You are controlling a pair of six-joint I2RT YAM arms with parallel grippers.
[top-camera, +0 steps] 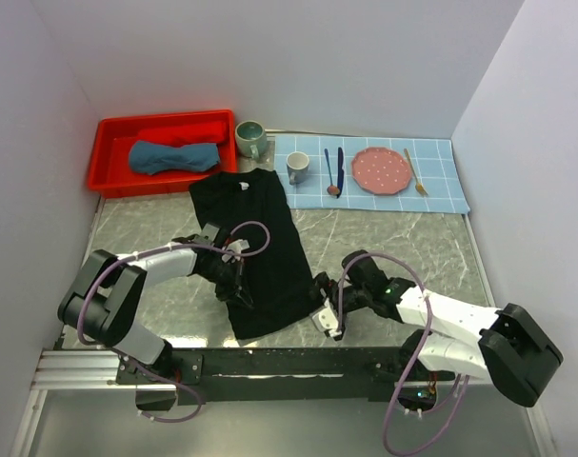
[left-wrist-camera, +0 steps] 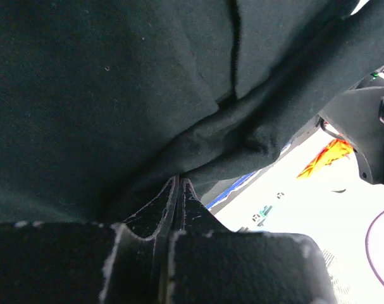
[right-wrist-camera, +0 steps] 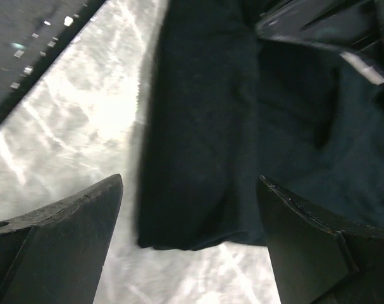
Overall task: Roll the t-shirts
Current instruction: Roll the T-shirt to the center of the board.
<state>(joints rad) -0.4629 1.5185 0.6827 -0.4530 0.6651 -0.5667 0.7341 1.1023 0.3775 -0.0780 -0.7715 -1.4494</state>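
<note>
left hand [left-wrist-camera: 178, 182] is clenched on a bunched fold at the left edge of the big black cloth t-shirt [top-camera: 255, 224]. right hand [right-wrist-camera: 190, 183] is released, jaws wide, with the shirt's near hem corner lying between them on the grey marbled counter [top-camera: 393, 238]. slate-blue rolled t-shirt [top-camera: 172, 157] sits well apart in the red plastic tray [top-camera: 112, 181].

No text, number or brand can be read in any view. The black t-shirt [top-camera: 260, 257] carries a small pale mark [top-camera: 241, 188] at its far end, just below the collar, too small to make out as letters. In the left wrist view an orange-and-yellow sticker [left-wrist-camera: 324, 158] lies on a white surface at the right, with tiny dark printed marks [left-wrist-camera: 266, 212] near it; none of them resolve into legible characters.
</note>
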